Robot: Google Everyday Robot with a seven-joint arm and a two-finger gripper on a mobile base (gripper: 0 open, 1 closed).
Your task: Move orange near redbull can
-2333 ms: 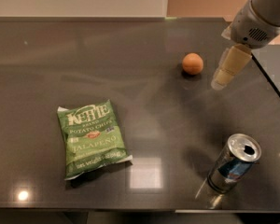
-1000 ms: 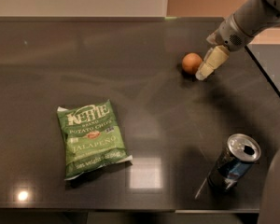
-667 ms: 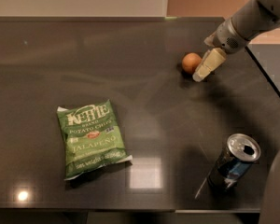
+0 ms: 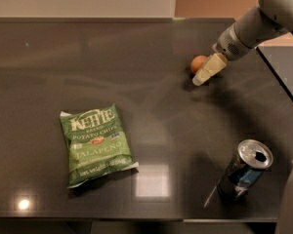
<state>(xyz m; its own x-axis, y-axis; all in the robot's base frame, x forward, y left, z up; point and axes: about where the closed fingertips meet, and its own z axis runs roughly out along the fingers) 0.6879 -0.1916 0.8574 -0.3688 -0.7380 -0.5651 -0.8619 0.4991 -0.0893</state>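
The orange (image 4: 198,63) lies on the dark table (image 4: 136,82) at the back right. My gripper (image 4: 203,75) comes down from the upper right on a grey arm. Its cream tip sits right against the orange's near right side and covers part of it. The redbull can (image 4: 245,173) stands tilted at the front right, silver top with its dark drinking hole facing up, well in front of the orange and apart from the gripper.
A green Kettle jalapeño chip bag (image 4: 94,144) lies flat at the front left. The table's right edge runs diagonally past the arm, with another dark surface (image 4: 285,67) beyond it. The front edge is just below the can.
My gripper has moved left and down across the table, from beside the orange to right against it. The orange, can and bag have stayed where they were.
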